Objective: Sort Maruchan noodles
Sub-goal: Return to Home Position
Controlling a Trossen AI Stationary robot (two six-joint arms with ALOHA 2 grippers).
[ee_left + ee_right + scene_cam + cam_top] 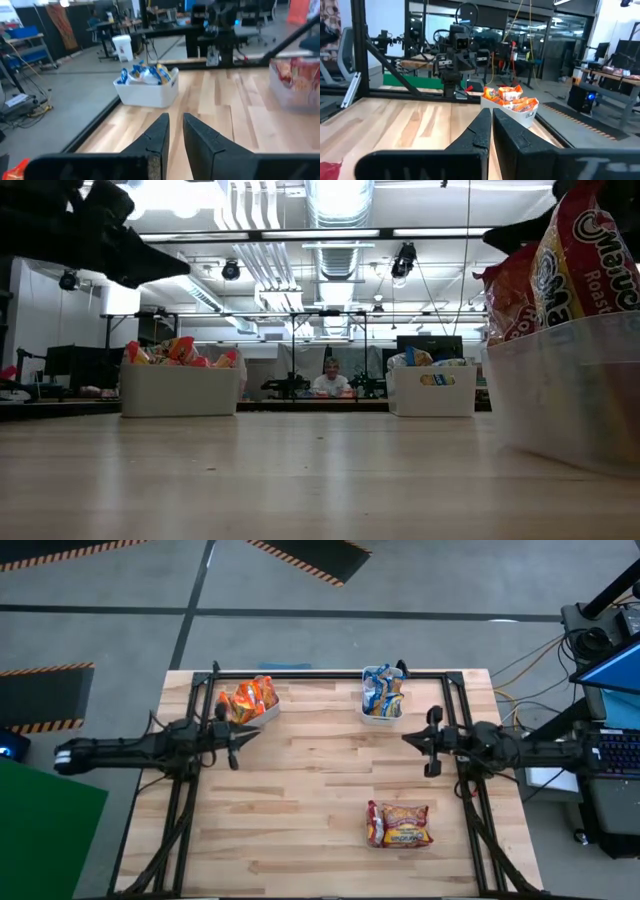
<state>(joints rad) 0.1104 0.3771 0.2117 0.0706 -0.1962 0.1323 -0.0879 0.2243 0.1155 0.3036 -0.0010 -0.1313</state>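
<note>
Closest to the low camera: clear bin (560, 395) stuffed with red Maruchan noodles (572, 265). Beyond that bin, blue-and-yellow packs (382, 690) in a white tub (380, 719); beyond and leftward, orange packs (253, 698) in another. Right gripper (492, 112) high up beyond the bin's left part, clenched, holding nothing. Left gripper (176, 120) well left of it, fingers a slit apart, holding nothing.

Your left arm (130, 752) and right arm (520, 748) are dark and slim, the left with a pale base. Their fingers (156, 137) are black, flat, pointed.
</note>
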